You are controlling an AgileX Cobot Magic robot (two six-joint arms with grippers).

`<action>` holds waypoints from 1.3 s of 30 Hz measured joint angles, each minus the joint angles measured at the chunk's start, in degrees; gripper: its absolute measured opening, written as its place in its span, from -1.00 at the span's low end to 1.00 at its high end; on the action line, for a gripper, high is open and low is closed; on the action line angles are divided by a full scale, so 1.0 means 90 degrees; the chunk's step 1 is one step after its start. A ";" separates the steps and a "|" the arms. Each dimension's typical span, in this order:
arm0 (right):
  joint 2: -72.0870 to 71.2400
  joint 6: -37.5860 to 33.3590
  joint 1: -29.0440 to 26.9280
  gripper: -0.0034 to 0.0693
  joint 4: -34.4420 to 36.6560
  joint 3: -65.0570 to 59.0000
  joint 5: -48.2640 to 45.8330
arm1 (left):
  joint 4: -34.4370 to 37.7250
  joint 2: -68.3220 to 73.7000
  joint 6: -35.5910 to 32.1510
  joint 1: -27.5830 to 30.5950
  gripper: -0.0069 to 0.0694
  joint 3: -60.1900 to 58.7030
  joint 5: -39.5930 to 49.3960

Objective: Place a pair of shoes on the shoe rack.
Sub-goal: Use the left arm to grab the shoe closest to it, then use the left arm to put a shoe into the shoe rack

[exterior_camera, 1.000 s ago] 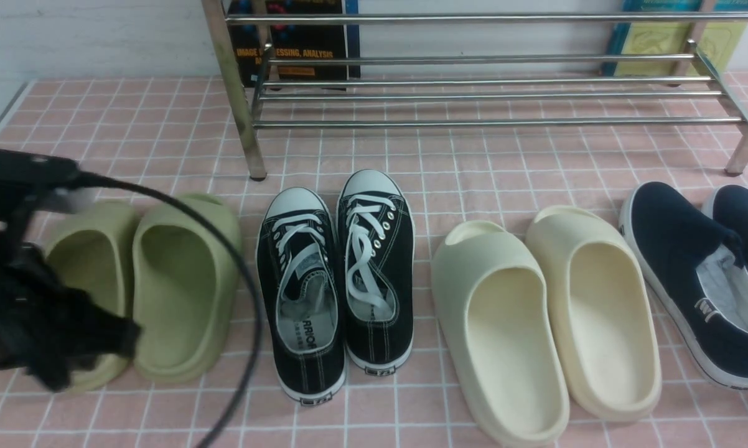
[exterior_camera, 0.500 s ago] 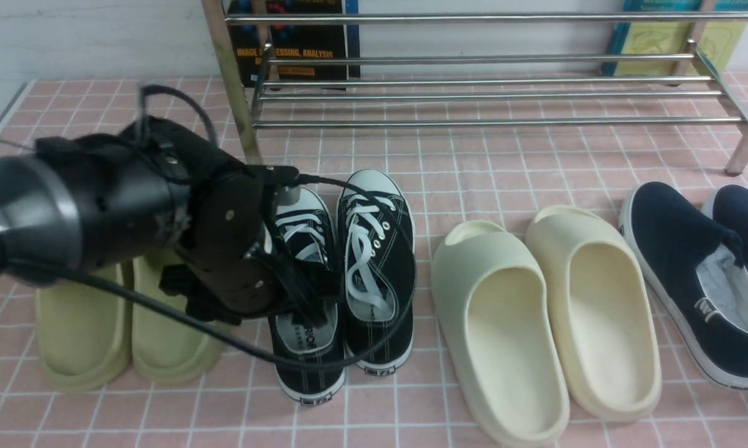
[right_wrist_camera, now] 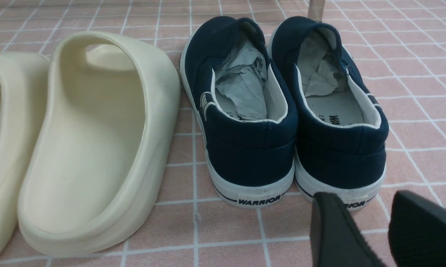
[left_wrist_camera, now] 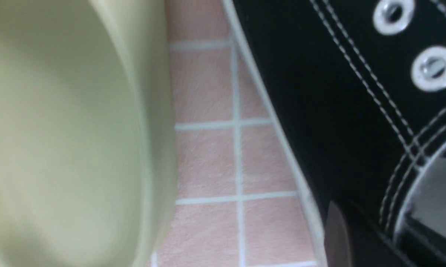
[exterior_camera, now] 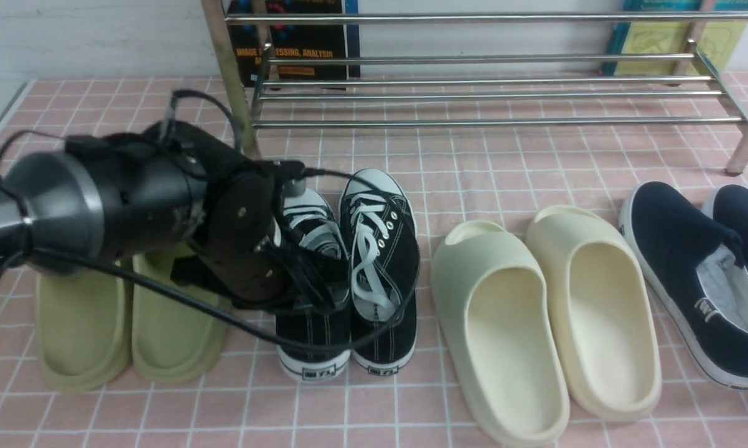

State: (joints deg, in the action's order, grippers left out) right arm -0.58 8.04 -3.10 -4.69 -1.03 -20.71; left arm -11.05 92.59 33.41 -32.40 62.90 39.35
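Observation:
The pair of shoes, two black canvas sneakers with white laces, stands side by side on the pink tiled floor in front of the chrome shoe rack [exterior_camera: 486,121]. My left gripper [exterior_camera: 318,286] reaches down into the left sneaker [exterior_camera: 315,336] and is shut on its side wall. In the left wrist view one finger [left_wrist_camera: 336,237] presses the outside of that sneaker [left_wrist_camera: 319,92], and the grey insole shows beyond it. The right sneaker [exterior_camera: 380,249] leans against it, untouched. My right gripper [right_wrist_camera: 371,230] hovers open and empty by the heels of the navy slip-ons [right_wrist_camera: 252,155]; it is out of the front view.
Green foam slides [exterior_camera: 162,323] [left_wrist_camera: 59,129] lie just left of the sneakers, under my left arm. Cream slides [exterior_camera: 536,311] [right_wrist_camera: 97,141] and navy slip-ons [exterior_camera: 691,261] sit to the right. Books [exterior_camera: 299,43] stand behind the rack.
My left arm swung in from the far left over the green slides and its gripper closed on the left sneaker. That sneaker's heel has shifted forward, toward the right sneaker.

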 joint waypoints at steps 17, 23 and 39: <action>0.0000 0.0000 0.0000 -0.25 0.0002 0.0000 0.0000 | 0.0490 0.0085 -0.1032 0.1289 -0.77 0.1828 -0.0201; 0.0000 0.0000 0.0000 -0.25 0.0002 0.0000 0.0000 | 0.0540 0.0512 -0.1032 0.1330 -0.77 0.1891 -0.0842; 0.0000 0.0000 0.0000 -0.25 0.0002 0.0000 0.0000 | 0.0516 0.2524 -0.0699 0.1900 -0.76 0.4046 -0.1631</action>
State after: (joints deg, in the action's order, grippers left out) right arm -0.58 8.04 -3.10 -4.67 -1.03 -20.71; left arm -6.41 115.30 27.12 -15.30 99.31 24.67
